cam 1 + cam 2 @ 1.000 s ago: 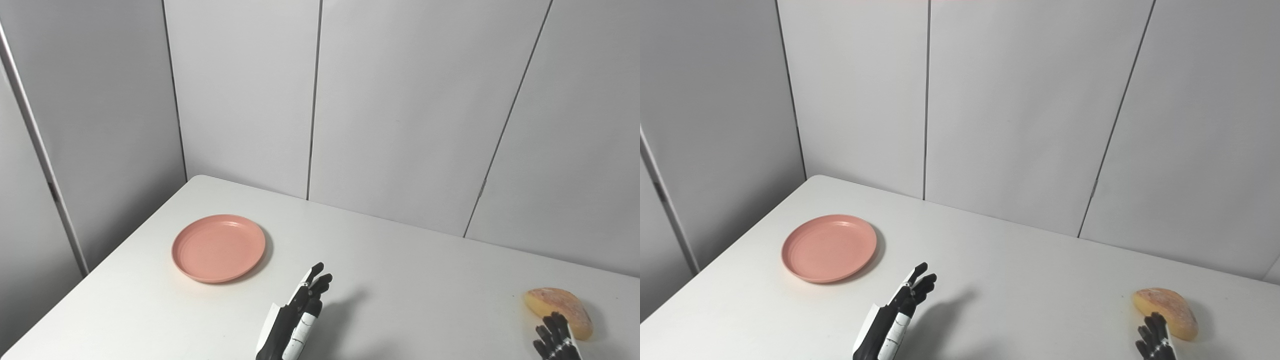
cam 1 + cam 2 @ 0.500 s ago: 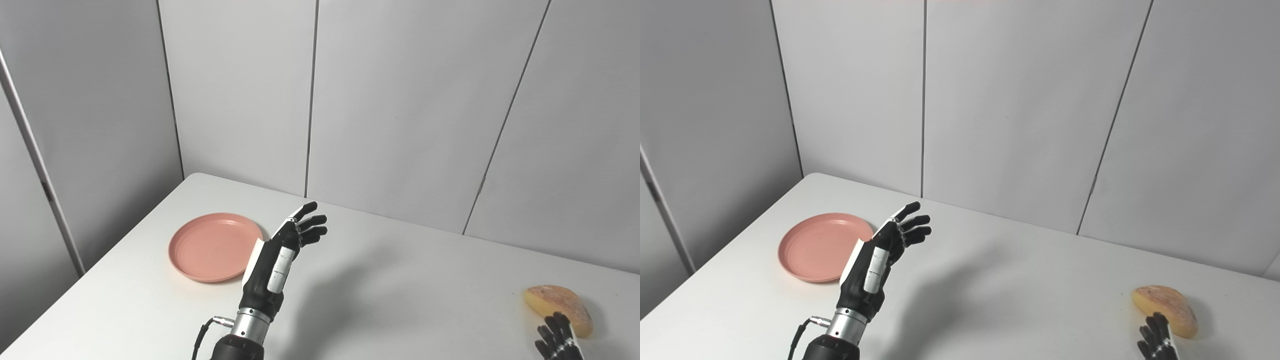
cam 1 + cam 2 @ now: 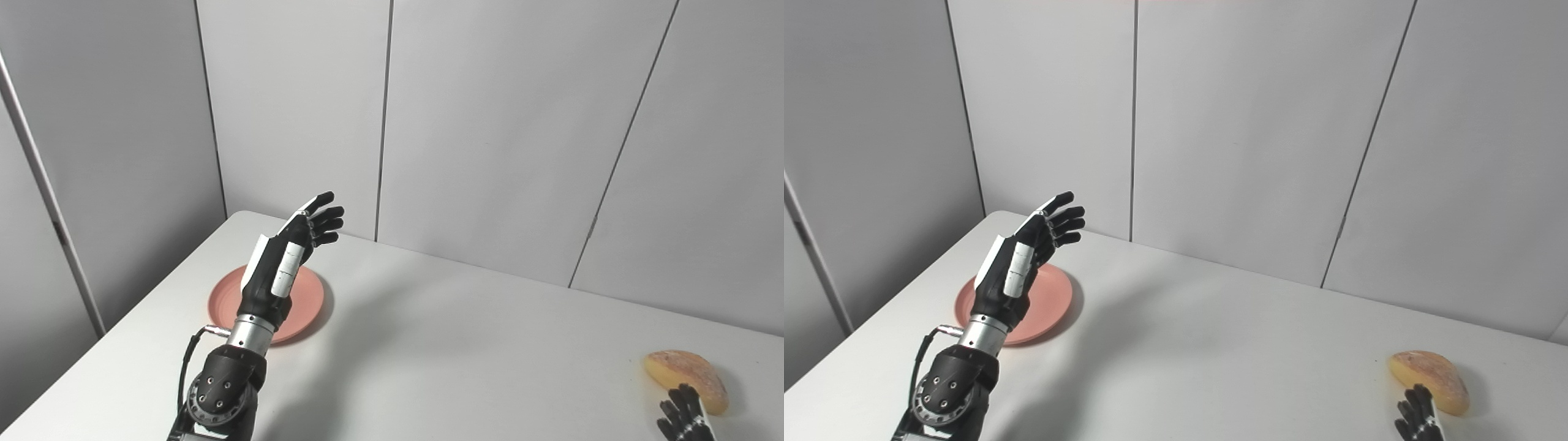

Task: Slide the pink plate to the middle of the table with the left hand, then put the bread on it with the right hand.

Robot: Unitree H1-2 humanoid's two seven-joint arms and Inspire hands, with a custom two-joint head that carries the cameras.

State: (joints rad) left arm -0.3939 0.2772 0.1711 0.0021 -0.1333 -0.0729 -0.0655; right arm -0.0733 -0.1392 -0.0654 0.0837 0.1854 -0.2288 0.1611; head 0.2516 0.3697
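The pink plate (image 3: 306, 297) lies flat on the white table (image 3: 465, 343) near its far left corner. My left hand (image 3: 288, 257) hovers raised above the plate, open, fingers stretched toward the back wall, holding nothing; hand and forearm hide the plate's middle. The bread (image 3: 686, 376), a golden-brown loaf, rests near the table's right side. My right hand (image 3: 683, 419) shows only its fingertips at the bottom right, just in front of the bread; they look spread, with nothing held.
Grey wall panels (image 3: 490, 122) close off the table's far edge and left side. The table's left edge runs diagonally down to the bottom left corner. A cable (image 3: 187, 361) loops by my left wrist.
My left arm has risen and swung left and forward, from low at the table's front middle to above the plate. The right hand, plate and bread have stayed put.
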